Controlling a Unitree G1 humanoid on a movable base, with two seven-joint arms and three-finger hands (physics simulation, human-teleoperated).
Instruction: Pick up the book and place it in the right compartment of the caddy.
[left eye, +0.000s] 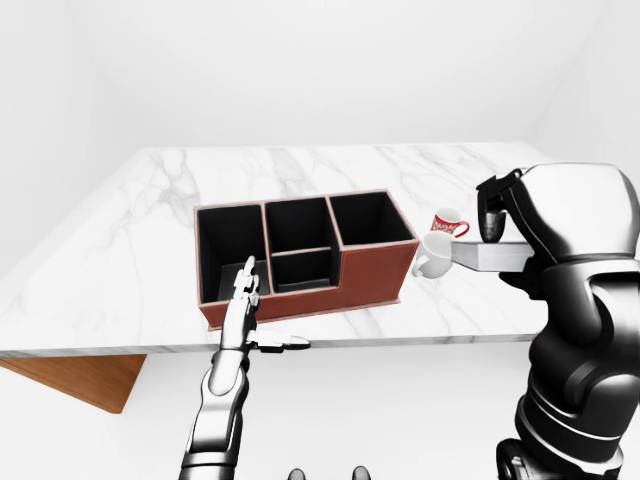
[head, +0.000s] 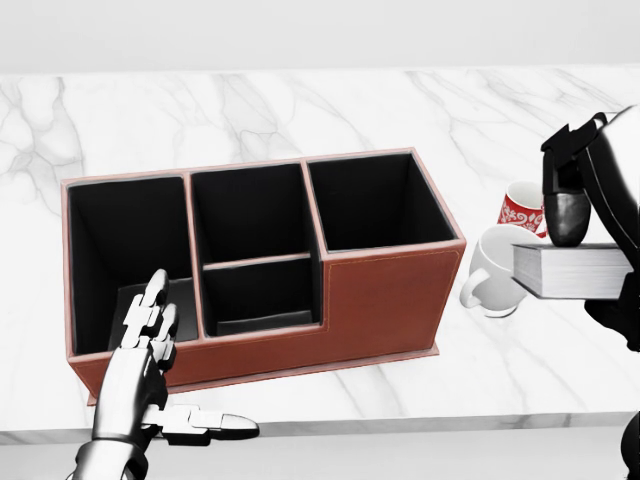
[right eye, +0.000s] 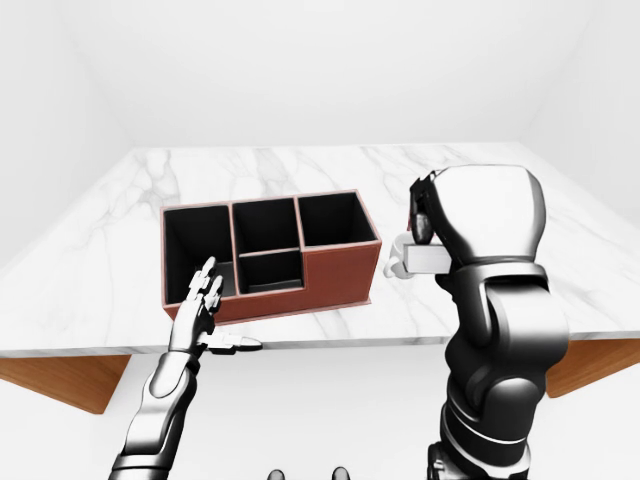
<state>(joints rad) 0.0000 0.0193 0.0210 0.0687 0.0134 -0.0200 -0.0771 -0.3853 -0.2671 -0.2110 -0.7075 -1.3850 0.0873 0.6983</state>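
A red-brown caddy (head: 390, 290) with black compartments stands on the marble table (head: 300, 110); its right compartment (head: 375, 205) holds nothing. At the right edge of the head view the book (head: 570, 270), with pale pages and a dark cover, lies flat in the air. My right gripper (head: 578, 245) is shut on it, a dark finger (head: 567, 215) pressing its top. The book hovers right of the caddy, over the white mug. My left gripper (head: 150, 335) is open, fingers spread, by the caddy's lower left corner and holding nothing.
A white mug (head: 493, 265) and a red patterned mug (head: 522, 212) stand just right of the caddy, under and behind the book. The table's near edge (head: 400, 428) runs along the bottom of the head view. My right arm (left eye: 580, 300) fills the right side of the left-eye view.
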